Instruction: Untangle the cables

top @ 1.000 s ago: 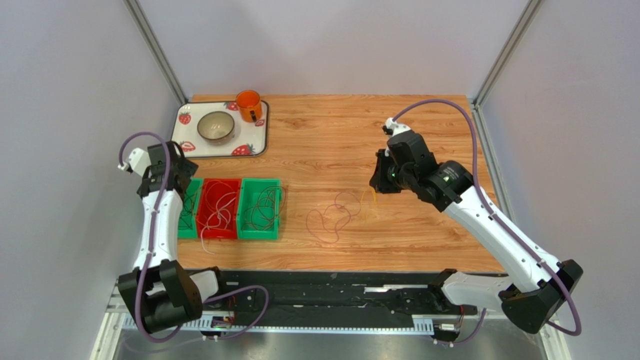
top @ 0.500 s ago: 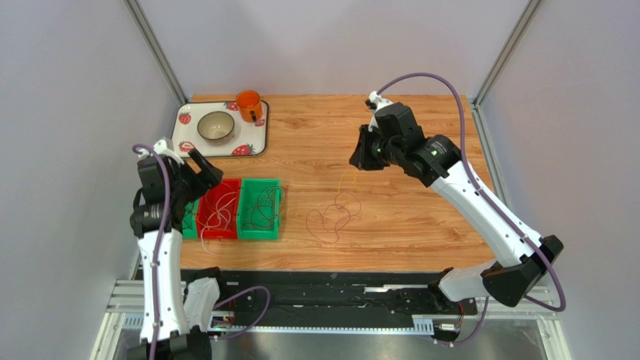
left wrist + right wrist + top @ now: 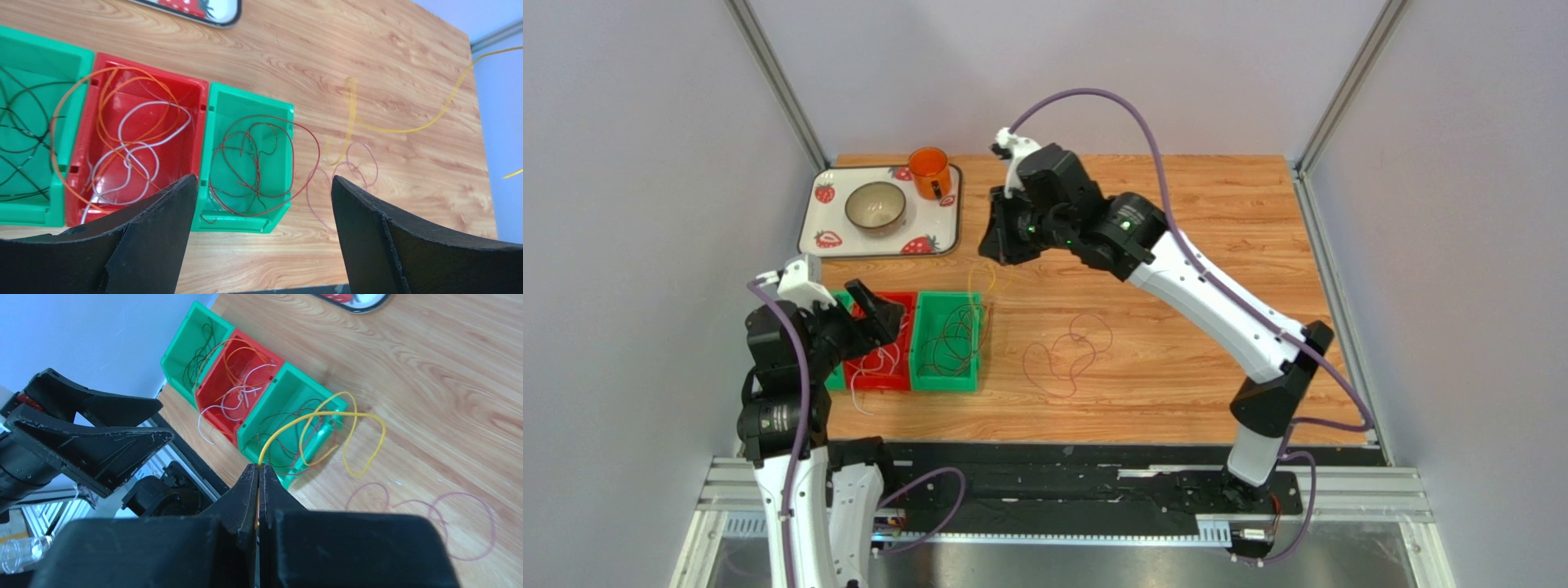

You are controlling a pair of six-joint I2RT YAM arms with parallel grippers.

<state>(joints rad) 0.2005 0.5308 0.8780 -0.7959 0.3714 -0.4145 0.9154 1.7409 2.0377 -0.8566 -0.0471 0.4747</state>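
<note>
Clearly visible are three bins (image 3: 251, 104), one pink cable (image 3: 1063, 358), one yellow cable (image 3: 319, 414).

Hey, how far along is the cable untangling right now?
Done: orange and white cables lie in the red bin, darker ones in both green bins. In hand: the right end effector is shut on the yellow cable. Remaining: one reddish cable loose on the table.

Bowl (image 3: 875, 206), orange mug (image 3: 929, 172) on tray (image 3: 940, 223)
</note>
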